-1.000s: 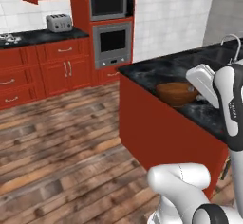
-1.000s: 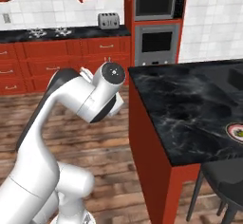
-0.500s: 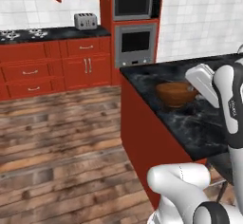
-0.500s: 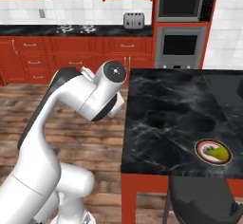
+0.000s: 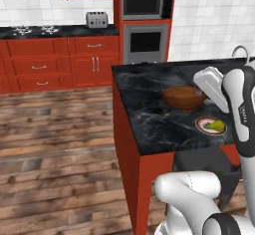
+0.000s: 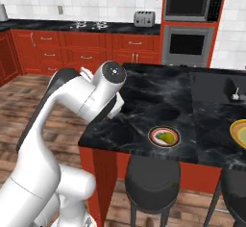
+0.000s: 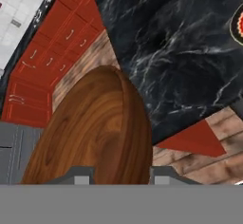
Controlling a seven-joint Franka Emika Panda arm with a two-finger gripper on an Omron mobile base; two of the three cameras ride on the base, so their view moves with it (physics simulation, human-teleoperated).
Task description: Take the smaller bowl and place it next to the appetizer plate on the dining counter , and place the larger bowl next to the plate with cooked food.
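The smaller bowl [image 7: 95, 133], brown and wood-grained, fills the lower left of the hand view, with the gripper [image 7: 121, 174] at the bottom edge: its two fingertips [image 7: 80, 174] stand partly apart, one on each side of the bowl's rim, pinching its wall between them. In the left base view the same bowl [image 5: 184, 97] sits in the right middle of the frame, held in the air over the floor in front of the dining counter [image 5: 144, 104], just left of the white hand. Nothing shows inside the bowl.

Just below and to the right of it in that view lies the appetizer plate [image 5: 210, 125], dark-rimmed with a pinkish centre, bearing a green-yellow piece of food [image 5: 216, 125]. In the right base view this plate [image 6: 164, 136] lies near the counter's near edge, at the lower middle of the frame. At the right edge of that view a slice of the yellow plate with cooked food [image 6: 239, 133] shows, also on the counter, well apart from the small plate.
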